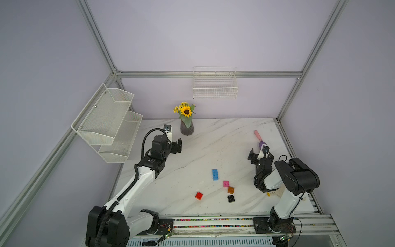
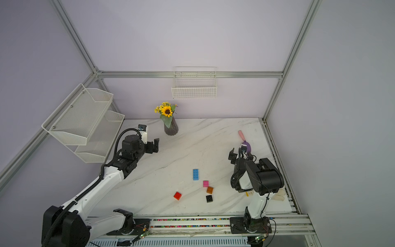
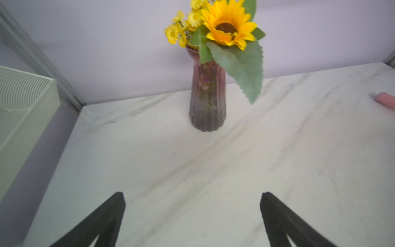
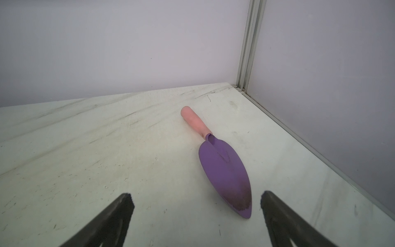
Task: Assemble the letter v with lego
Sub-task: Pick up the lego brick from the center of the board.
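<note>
Lying apart: five lego bricks (image 1: 215,174), one trowel (image 4: 224,171)

Table (image 1: 235,139): white marble-patterned top, smooth, low sheen, scuffed with fine dark marks. Toward its front edge lie five bricks of moulded plastic with studded tops: blue brick (image 1: 215,174), pink brick (image 1: 226,183), orange-brown brick (image 1: 230,190), black brick (image 1: 231,198), red brick (image 1: 199,195). At the back edge, vase (image 3: 207,102) of ribbed, tinted, translucent glass; leaves (image 3: 243,68) matt, cloth-like. Near the right edge, trowel (image 4: 226,171): purple coated blade, matt, worn dark at the tip; pink handle (image 4: 195,123) smooth. Wire basket (image 1: 214,89) and mesh shelf (image 1: 106,119): white-coated metal. Frame (image 1: 209,74): bare satin metal.
</note>
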`<state>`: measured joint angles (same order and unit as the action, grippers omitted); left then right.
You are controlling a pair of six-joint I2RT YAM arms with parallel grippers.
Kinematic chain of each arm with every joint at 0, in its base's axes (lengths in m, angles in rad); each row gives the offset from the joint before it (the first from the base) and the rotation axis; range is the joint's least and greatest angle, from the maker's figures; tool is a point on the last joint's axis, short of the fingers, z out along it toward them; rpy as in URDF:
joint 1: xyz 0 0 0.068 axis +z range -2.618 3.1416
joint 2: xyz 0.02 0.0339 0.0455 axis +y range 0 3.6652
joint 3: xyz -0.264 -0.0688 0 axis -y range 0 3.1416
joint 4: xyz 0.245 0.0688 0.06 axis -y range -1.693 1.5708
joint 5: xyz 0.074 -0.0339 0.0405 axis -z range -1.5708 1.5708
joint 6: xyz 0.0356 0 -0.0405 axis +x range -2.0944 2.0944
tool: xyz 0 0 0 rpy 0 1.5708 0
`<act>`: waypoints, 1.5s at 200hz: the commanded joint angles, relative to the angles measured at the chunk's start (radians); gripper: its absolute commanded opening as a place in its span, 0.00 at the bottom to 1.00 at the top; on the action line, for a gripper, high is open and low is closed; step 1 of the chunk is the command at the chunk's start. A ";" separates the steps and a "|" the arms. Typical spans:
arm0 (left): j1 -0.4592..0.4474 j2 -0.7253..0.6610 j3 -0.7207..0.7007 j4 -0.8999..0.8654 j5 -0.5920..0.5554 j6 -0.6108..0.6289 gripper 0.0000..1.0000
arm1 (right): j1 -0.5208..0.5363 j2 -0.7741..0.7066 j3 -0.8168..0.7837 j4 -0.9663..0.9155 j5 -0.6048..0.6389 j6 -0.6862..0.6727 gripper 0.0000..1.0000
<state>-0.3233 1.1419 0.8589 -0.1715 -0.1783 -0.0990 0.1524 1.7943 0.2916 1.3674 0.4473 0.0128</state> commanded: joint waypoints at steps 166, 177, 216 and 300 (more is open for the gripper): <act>-0.615 0.220 0.092 -0.349 -0.242 -0.662 1.00 | 0.179 -0.637 0.543 -1.499 -0.072 0.323 0.97; -0.621 0.259 0.112 -0.341 -0.271 -0.711 1.00 | 0.179 -0.641 0.574 -1.565 -0.123 0.335 0.97; -0.652 0.452 0.215 -0.322 -0.289 -0.763 0.98 | 0.179 -0.647 0.619 -1.694 -0.353 0.363 0.97; -0.699 0.726 0.435 -0.401 -0.272 -0.755 0.87 | 0.179 -0.706 0.567 -1.826 -0.613 0.368 0.97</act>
<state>-1.0237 1.8442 1.2488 -0.5339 -0.4263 -0.8272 0.3298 1.1259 0.8791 -0.4004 -0.0921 0.3603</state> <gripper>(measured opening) 0.885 0.973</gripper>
